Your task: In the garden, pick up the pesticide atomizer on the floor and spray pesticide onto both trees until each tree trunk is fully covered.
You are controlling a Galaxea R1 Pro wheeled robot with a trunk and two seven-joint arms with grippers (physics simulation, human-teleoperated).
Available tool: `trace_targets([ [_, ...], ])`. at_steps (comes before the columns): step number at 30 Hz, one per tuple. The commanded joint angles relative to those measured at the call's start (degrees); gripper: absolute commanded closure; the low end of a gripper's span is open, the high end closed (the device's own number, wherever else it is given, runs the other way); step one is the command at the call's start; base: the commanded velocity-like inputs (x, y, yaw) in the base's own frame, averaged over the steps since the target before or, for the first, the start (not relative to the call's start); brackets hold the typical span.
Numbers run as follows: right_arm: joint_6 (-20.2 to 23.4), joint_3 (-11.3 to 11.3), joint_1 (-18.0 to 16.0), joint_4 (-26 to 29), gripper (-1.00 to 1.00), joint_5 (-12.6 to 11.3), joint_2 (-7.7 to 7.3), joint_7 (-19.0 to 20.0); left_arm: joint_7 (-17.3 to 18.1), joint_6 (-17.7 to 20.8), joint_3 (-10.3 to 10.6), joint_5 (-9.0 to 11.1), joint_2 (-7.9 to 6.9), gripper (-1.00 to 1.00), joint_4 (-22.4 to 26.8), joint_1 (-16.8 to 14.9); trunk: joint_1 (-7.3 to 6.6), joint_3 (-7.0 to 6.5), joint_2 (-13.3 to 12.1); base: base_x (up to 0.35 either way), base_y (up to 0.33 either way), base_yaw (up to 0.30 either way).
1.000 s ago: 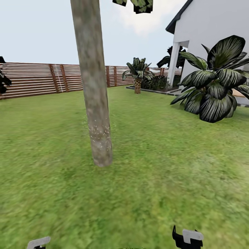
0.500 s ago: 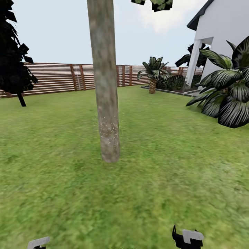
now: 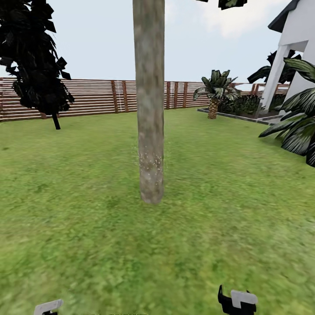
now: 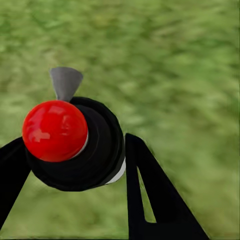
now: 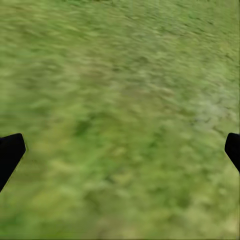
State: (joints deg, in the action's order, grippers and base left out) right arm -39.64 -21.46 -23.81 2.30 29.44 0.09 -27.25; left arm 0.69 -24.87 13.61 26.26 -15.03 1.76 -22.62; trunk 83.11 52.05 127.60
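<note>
Left gripper: black fingers clamped either side of the atomizer, whose red cap and grey nozzle sit between the jaws, above lawn. Right gripper: jaws spread wide, nothing between them but grass. Tree trunk stands upright well ahead of both grippers, about midway between them; white pesticide specks dot its lower part. Fence runs behind; dark thin-stemmed tree far left of it.
</note>
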Motion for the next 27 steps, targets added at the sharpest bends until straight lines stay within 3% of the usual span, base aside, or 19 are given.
trace_targets([
  [1,0.0,0.01,0.01,0.0,-1.0,0.01,0.0,0.0,-0.01,0.0,-0.05,0.02,0.0,1.0,0.0,-0.02,0.0,0.02,0.0,0.0,-0.002,0.282],
  [8,0.0,0.01,0.08,0.02,-1.0,0.01,0.0,0.0,0.01,-0.08,-0.08,0.06,0.0,1.0,0.0,-0.01,0.0,0.18,0.0,-0.009,-0.006,0.282],
  [13,0.0,0.01,0.08,0.02,-1.0,0.01,0.0,0.0,-0.01,-0.09,-0.08,0.18,0.0,1.0,0.0,-0.02,0.0,0.29,0.0,-0.242,-0.085,0.282],
  [20,0.0,0.01,0.08,0.0,-1.0,0.01,0.0,0.0,-0.06,-0.09,-0.08,0.12,0.0,1.0,0.04,-0.01,0.0,0.44,0.0,-0.264,-0.193,0.282],
  [27,0.0,0.01,0.08,0.01,-1.0,0.01,0.0,0.0,-0.08,-0.09,-0.08,0.11,-0.01,1.0,0.09,-0.04,0.0,0.59,0.0,-0.048,-0.261,0.282],
])
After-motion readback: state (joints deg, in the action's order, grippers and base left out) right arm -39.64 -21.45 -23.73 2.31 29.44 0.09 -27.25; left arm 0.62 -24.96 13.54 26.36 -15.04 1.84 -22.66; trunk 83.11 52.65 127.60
